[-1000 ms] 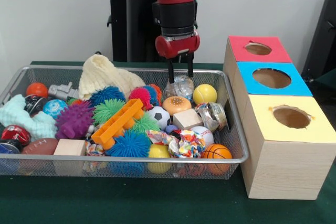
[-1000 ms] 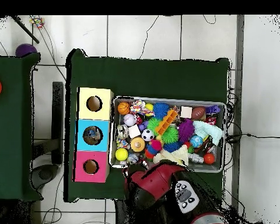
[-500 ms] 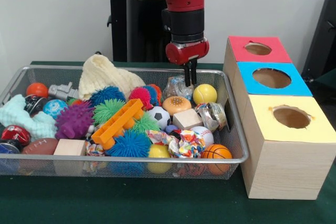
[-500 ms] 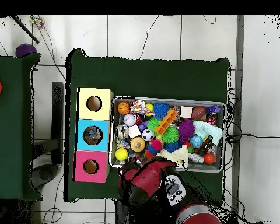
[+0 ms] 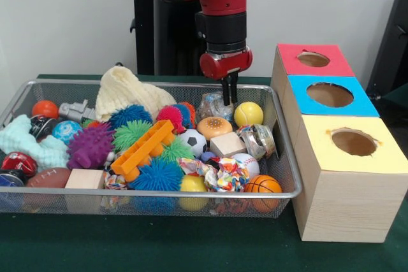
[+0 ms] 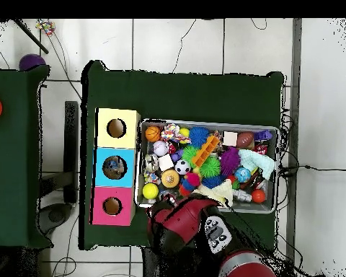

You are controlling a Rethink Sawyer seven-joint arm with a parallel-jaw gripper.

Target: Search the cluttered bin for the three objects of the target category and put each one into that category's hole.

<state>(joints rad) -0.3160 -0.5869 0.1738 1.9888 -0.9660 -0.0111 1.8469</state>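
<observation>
Gripper point(image 5: 229, 90) hanging just over the bin's point(image 5: 288, 176) far edge, looks clenched with nothing in it, yellow ball point(image 5: 248, 114) right below near the far corner by the boxes point(image 5: 347, 176), crinkly clear-wrapped thing point(image 5: 215, 105) beside it
</observation>
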